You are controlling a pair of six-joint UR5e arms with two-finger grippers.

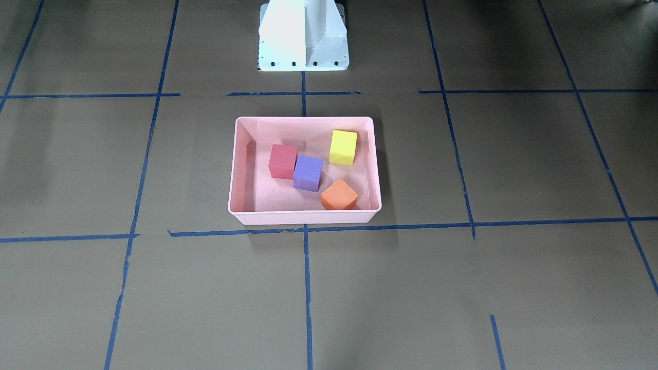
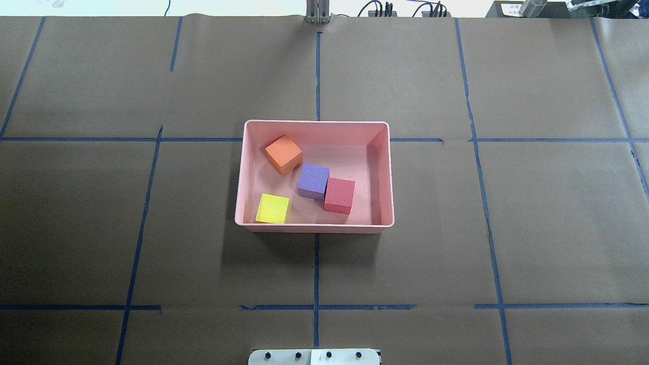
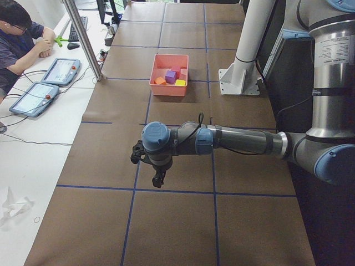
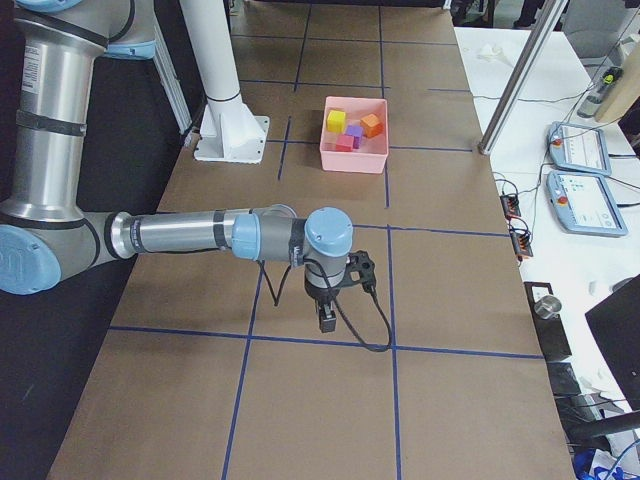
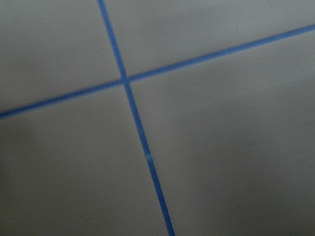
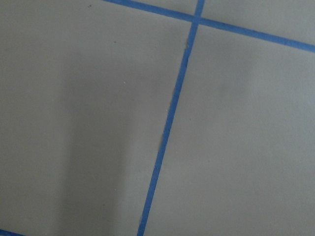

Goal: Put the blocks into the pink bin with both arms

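Four blocks [image 2: 313,181] lie inside the pink bin [image 2: 314,121]. The left gripper [image 3: 158,180] and right gripper [image 4: 327,320] hang well apart from it; finger opening cannot be told.

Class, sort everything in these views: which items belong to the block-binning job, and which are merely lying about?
Belongs to the job: pink bin, red block, purple block, yellow block, orange block.
Just lying about: near tablet, far tablet, crumpled paper.
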